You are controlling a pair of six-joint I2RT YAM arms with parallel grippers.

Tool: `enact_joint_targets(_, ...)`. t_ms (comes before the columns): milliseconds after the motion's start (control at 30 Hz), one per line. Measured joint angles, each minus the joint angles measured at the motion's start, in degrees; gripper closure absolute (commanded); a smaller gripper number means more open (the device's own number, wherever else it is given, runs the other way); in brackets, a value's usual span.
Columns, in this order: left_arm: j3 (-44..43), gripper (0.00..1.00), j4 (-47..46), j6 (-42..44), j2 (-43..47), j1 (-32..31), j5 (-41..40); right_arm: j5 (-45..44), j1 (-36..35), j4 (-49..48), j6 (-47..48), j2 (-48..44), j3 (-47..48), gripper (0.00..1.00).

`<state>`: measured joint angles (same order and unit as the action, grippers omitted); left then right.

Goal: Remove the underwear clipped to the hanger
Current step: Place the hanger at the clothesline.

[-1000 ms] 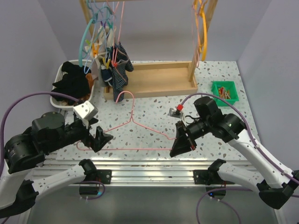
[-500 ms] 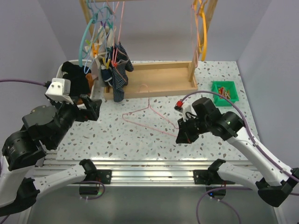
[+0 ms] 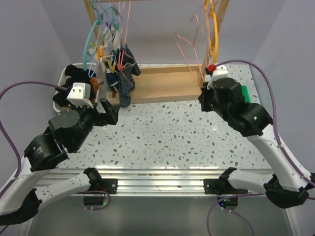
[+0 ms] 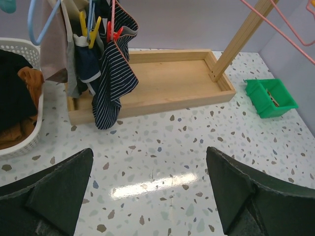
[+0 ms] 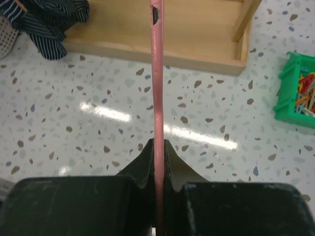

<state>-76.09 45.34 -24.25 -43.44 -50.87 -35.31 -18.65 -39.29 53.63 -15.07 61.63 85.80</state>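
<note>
Right gripper (image 5: pixel 157 147) is pinching the wire of a pink hanger (image 5: pixel 157 73), held high beside the right post of the wooden rack (image 3: pixel 167 84). Left gripper (image 4: pixel 148 152) hangs spread wide above the worktop (image 3: pixel 177 132), near the white basket (image 4: pixel 22 146) where the black underwear (image 4: pixel 12 93) lies heaped.

The left arm reaches forward and high on its own side, the left hand (image 4: pixel 147 196) spread wide with nothing between its fingers. The right arm stretches far forward, wrist high, the right hand (image 5: pixel 157 147) pinched tight on a thin pink hanger (image 5: pixel 156 73).
</note>
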Motion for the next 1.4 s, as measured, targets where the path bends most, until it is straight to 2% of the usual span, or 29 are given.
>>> enact_joint_targets(200,2.1,0.0,-2.4,-0.7,-0.1,0.0,0.8,-4.9,2.5,-5.4,-0.8,13.7,10.9,1.0)
enact_joint_targets(400,3.8,0.0,-2.5,-2.0,-0.2,0.0,1.6,-3.0,8.7,-3.5,-3.4,29.3,31.6,1.0)
enact_joint_targets(567,4.2,0.0,-2.7,-2.3,0.6,0.0,1.7,-1.1,11.3,-0.4,-5.2,36.9,42.6,1.0)
enact_joint_targets(700,4.2,0.0,-2.8,-2.6,1.4,0.0,1.7,1.4,12.2,2.6,-6.4,40.4,47.1,1.0)
enact_joint_targets(967,4.4,0.0,-2.9,-3.4,1.8,0.0,1.7,4.6,13.2,5.8,-8.0,41.5,46.0,1.0)
enact_joint_targets(1000,4.4,0.0,-2.9,-3.5,1.7,0.0,1.7,4.8,13.4,5.8,-8.0,41.7,46.0,0.89)
enact_joint_targets(1067,4.4,0.0,-2.9,-3.7,1.3,0.0,1.7,5.4,13.5,5.8,-8.0,42.1,46.0,0.74)
enact_joint_targets(1100,4.4,0.0,-2.9,-3.8,1.0,0.0,1.7,6.1,13.5,5.9,-8.0,42.2,45.9,0.59)
enact_joint_targets(1167,4.4,0.0,-3.1,-3.8,0.4,0.0,1.8,6.9,13.6,5.4,-7.6,41.8,44.9,0.42)
enact_joint_targets(1200,4.4,0.0,-3.3,-3.9,0.2,0.0,1.9,7.7,13.6,5.0,-7.3,41.0,43.6,0.24)
enact_joint_targets(1267,4.4,0.0,-4.1,-3.9,-0.2,0.0,2.1,9.4,13.6,3.4,-6.8,38.1,38.3,0.02)
enact_joint_targets(1400,4.4,0.0,-6.3,-3.8,-0.4,0.0,2.8,14.1,13.6,2.1,-5.5,27.7,25.5,0.02)
